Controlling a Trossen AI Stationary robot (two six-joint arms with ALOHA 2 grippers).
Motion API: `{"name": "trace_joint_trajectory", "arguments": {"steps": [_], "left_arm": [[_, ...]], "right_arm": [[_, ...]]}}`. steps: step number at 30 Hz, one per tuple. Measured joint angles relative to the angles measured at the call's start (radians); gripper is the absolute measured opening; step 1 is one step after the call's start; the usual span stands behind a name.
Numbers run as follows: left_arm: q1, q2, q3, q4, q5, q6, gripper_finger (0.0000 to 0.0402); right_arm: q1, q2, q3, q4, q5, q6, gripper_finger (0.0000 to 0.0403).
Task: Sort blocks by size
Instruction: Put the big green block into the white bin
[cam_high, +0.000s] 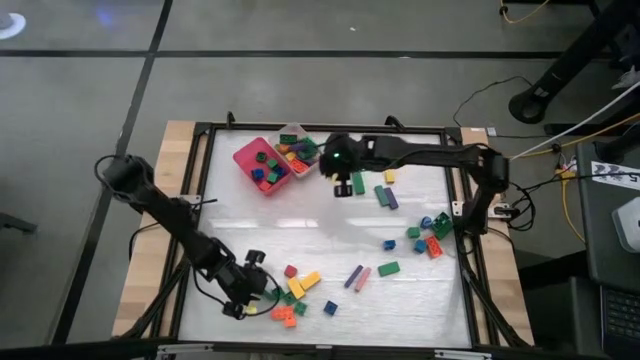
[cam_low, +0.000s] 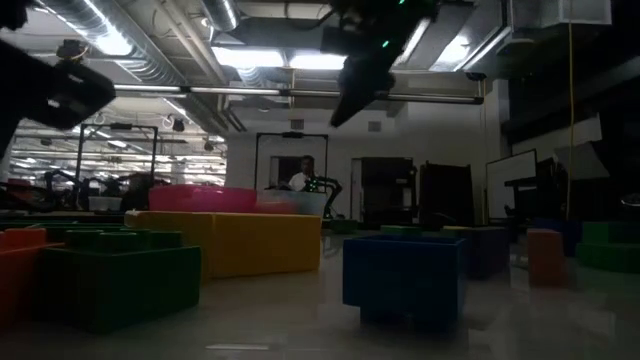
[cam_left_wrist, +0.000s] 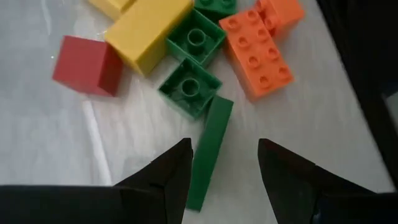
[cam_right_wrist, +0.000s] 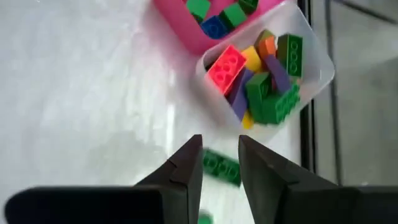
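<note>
Here, my left gripper (cam_left_wrist: 221, 165) hangs low over the near-left pile, its 2 fingers parted and empty, with a long green smooth plastic bar (cam_left_wrist: 209, 151) lying between them, nearer one finger. Just beyond the tips sit 2 squarish green bricks (cam_left_wrist: 189, 87), a long yellow brick (cam_left_wrist: 148, 32), a red cube (cam_left_wrist: 86, 65) and an orange studded slab (cam_left_wrist: 257, 50). To take the bar cleanly I judge I should centre it between my fingers before closing, so the green brick touching its far end is not dragged along.

My right gripper (cam_right_wrist: 219, 163) hovers by the far trays, fingers narrowly apart with nothing between them; a green studded brick (cam_right_wrist: 221, 167) lies on the table below the gap. Ahead are the clear plastic tray (cam_right_wrist: 314, 78) of long bars and the pink square tray (cam_right_wrist: 186, 37) of short bricks.

The high and low views show loose blocks (cam_high: 425, 232) still scattered at the right; the wrist views alone reveal each finger gap.
</note>
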Motion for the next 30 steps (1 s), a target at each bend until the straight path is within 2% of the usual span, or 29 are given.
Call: {"name": "trace_joint_trajectory", "arguments": {"steps": [4, 10, 13, 20, 25, 30], "left_arm": [[0.004, 0.061, 0.0, 0.012, -0.005, 0.007, 0.017], [0.004, 0.129, 0.0, 0.014, -0.005, 0.006, 0.0169], [0.005, 0.143, 0.001, 0.017, -0.009, 0.014, 0.0151], [0.019, 0.123, 0.0, 0.007, -0.012, 0.024, 0.0037], [0.024, 0.079, 0.0, 0.004, -0.011, 0.02, 0.0036], [0.057, -0.017, 0.0, 0.001, -0.04, 0.046, 0.0041]], "right_arm": [[0.008, -0.072, 0.0, -0.118, -0.068, 0.071, 0.0104], [0.049, -0.115, 0.001, -0.293, -0.332, 0.208, 0.0104], [0.108, -0.115, -0.013, -0.317, -0.407, 0.258, 0.0104], [0.271, -0.114, -0.119, -0.304, -0.412, 0.266, 0.0104], [0.368, -0.113, -0.196, -0.267, -0.38, 0.267, 0.0104], [0.443, -0.113, -0.251, -0.196, -0.291, 0.359, 0.0104]]}}
